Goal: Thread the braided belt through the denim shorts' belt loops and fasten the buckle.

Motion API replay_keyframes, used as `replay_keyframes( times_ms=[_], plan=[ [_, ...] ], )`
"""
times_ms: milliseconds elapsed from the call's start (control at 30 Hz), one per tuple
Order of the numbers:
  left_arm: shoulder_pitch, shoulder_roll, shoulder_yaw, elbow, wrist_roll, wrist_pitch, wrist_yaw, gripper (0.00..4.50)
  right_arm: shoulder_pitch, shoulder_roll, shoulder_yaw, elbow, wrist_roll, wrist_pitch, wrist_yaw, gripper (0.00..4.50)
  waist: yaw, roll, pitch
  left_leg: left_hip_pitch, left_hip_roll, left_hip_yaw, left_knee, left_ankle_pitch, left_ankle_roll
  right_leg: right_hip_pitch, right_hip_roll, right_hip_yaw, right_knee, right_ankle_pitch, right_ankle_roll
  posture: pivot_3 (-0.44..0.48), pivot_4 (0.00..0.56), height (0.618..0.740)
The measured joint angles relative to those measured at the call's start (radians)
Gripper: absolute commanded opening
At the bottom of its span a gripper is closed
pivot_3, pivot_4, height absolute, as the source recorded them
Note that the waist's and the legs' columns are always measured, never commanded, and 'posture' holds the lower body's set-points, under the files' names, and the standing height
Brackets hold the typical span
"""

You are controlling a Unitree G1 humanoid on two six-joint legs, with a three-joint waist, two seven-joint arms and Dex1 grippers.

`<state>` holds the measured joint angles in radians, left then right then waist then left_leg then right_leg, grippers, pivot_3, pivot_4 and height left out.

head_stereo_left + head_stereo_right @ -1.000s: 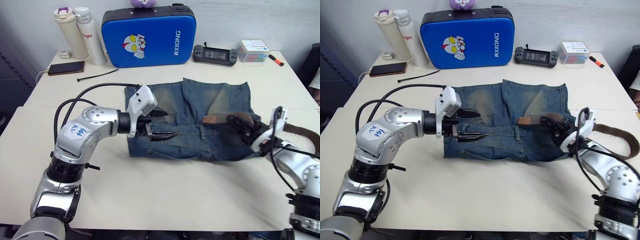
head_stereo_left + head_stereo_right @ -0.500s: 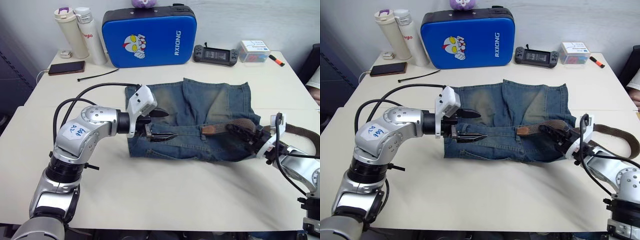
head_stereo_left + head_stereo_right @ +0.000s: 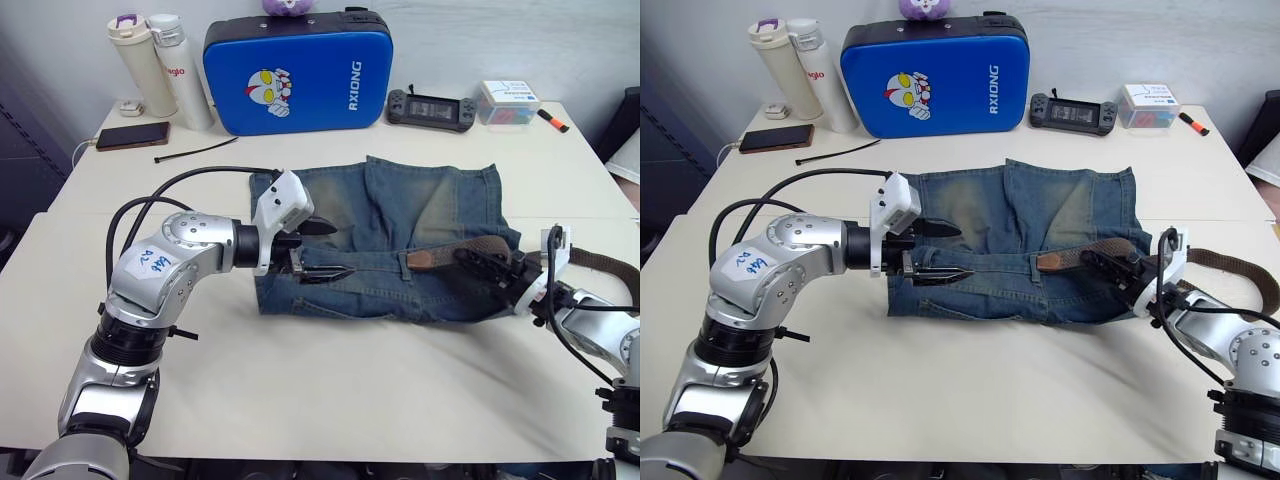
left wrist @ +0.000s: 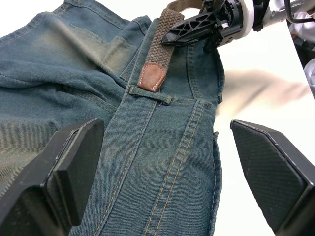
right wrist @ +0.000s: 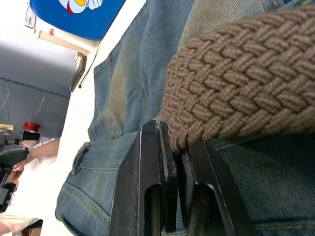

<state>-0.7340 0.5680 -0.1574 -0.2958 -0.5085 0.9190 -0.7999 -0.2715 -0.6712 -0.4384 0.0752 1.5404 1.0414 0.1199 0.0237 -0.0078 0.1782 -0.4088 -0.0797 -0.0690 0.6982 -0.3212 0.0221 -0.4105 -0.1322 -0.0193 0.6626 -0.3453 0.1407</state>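
**Belt tip held over the waistband, just before a belt loop**

The white table [image 3: 330,400] carries everything. Along its far edge stands a blue case [image 3: 297,72]; a game controller [image 3: 434,107] lies to the right of it.

The denim shorts [image 3: 400,215] lie flat in the middle of the table, with the waistband toward the robot. The left gripper [image 3: 320,250] rests at the left end of the waistband. Its two black fingers stand wide apart and hold nothing; in the left wrist view the denim passes between them.

The braided belt [image 3: 1230,268] comes in from the right side of the table and runs onto the right part of the shorts. The right gripper [image 3: 1110,268] is clenched on the strap a little behind its leather tip [image 4: 151,77]; in the right wrist view the fingers [image 5: 157,182] pinch the braid from below.

The tip lies on the waistband, touching or just beside a belt loop [image 4: 150,95], and points toward the left gripper.
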Motion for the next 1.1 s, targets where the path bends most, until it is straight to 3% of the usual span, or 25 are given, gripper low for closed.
replay_keyframes(
  times_ms=[700, 1100],
  plan=[
    [0.0, 0.001, 0.0, -0.001, 0.001, -0.002, -0.001, 4.5, -0.016, 0.01, -0.006, 0.041, -0.073, 0.006, 0.033, 0.03, 0.0, 0.0, 0.0, 0.0, 0.0, 0.0, 0.0, 0.0, 0.0, 0.0, 0.0, 0.0, 0.0, 0.0, 0.0, 0.0, 0.15, 0.677],
    [0.0, 0.001, -0.002, -0.001, 0.005, -0.004, -0.002, 4.5, -0.024, 0.083, 0.027, 0.007, -0.063, 0.055, 0.024, 0.03, -0.001, 0.0, 0.0, 0.0, 0.0, 0.0, 0.0, 0.0, 0.0, 0.0, 0.0, 0.0, 0.0, 0.0, 0.0, 0.0, 0.15, 0.677]
  ],
)
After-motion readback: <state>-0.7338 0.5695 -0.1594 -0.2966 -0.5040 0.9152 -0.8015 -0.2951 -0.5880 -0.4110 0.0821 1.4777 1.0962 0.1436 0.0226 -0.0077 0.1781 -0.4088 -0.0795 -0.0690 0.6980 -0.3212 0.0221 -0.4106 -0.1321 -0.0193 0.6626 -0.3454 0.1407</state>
